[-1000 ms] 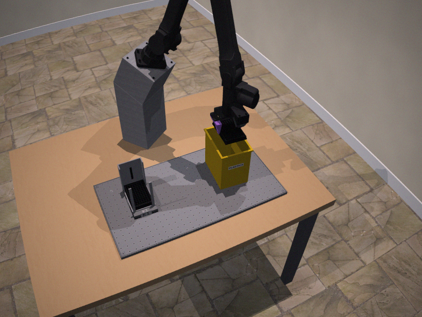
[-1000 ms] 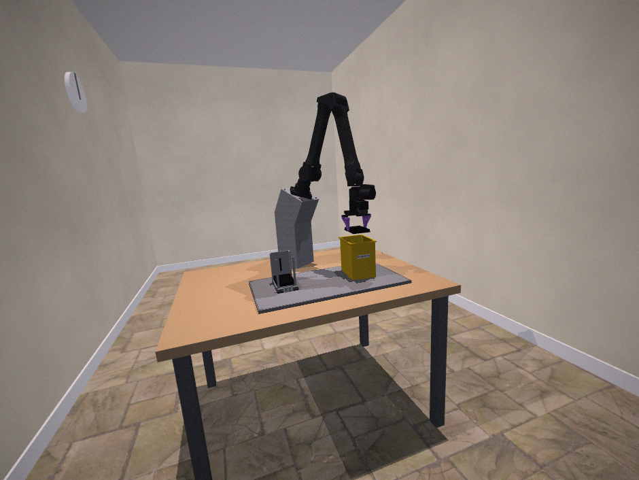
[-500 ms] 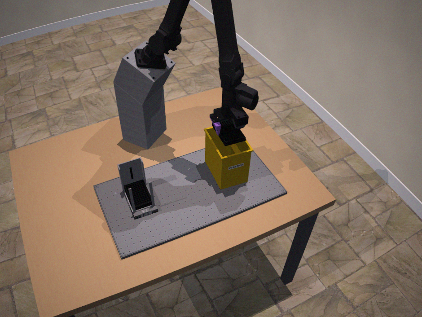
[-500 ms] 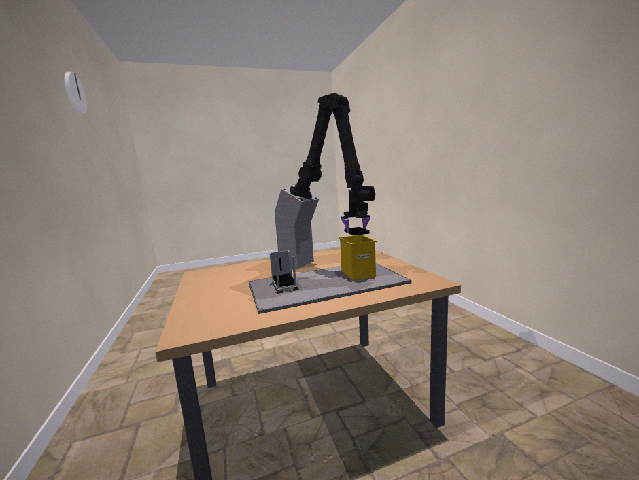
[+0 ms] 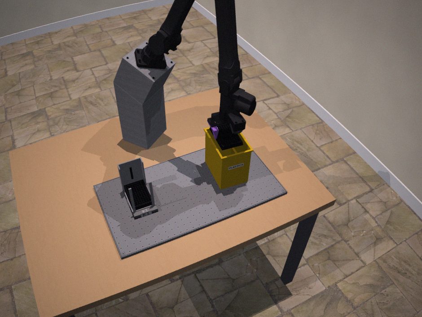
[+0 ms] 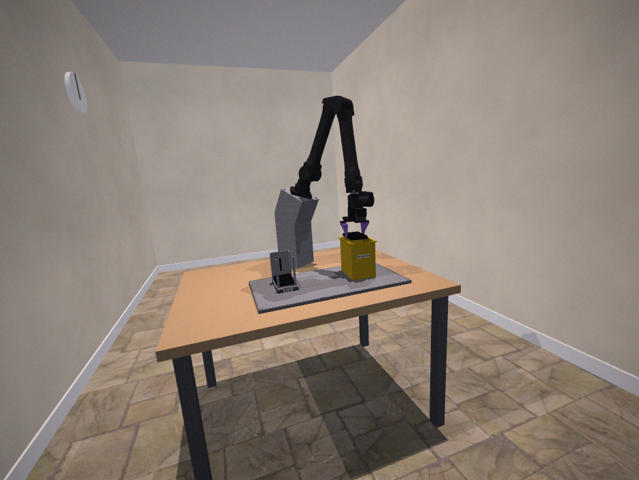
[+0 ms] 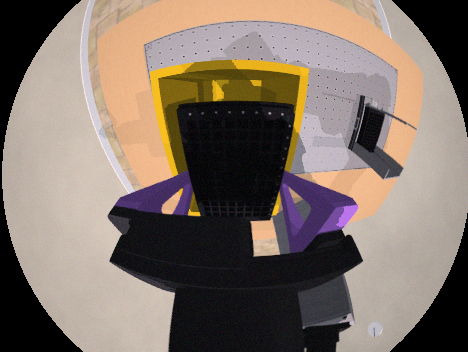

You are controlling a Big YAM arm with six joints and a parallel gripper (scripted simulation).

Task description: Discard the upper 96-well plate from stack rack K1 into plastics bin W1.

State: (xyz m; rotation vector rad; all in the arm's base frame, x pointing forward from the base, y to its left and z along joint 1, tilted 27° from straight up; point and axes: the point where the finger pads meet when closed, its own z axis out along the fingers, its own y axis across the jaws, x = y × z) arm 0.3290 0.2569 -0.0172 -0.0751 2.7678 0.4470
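Nearest the front edge of the tan wooden desk (image 5: 61, 245) lies a grey perforated metal base plate (image 5: 204, 218), and on its left part stands the small grey stack rack K1 (image 5: 131, 170), an upright back panel with a dark slot above a low cradle. A black 96-well plate (image 5: 140, 197) rests in that cradle, the lower one, seated between the rack's side rails. Farther back and to the right on the same base plate stands the tall yellow plastics bin W1 (image 5: 229, 169), upright, with a small label on its front wall. Directly over its open mouth hangs the black parallel gripper (image 6: 354, 228), its purple fingers pinching the upper black 96-well plate (image 7: 234, 162) by its long edges. The held plate sits flat at about rim level; from the exterior view it seems to dip slightly into the mouth, though the small scale leaves this uncertain. Behind the base plate, the black six-joint arm (image 5: 228, 50) rises from a slanted grey pedestal (image 5: 136, 112).
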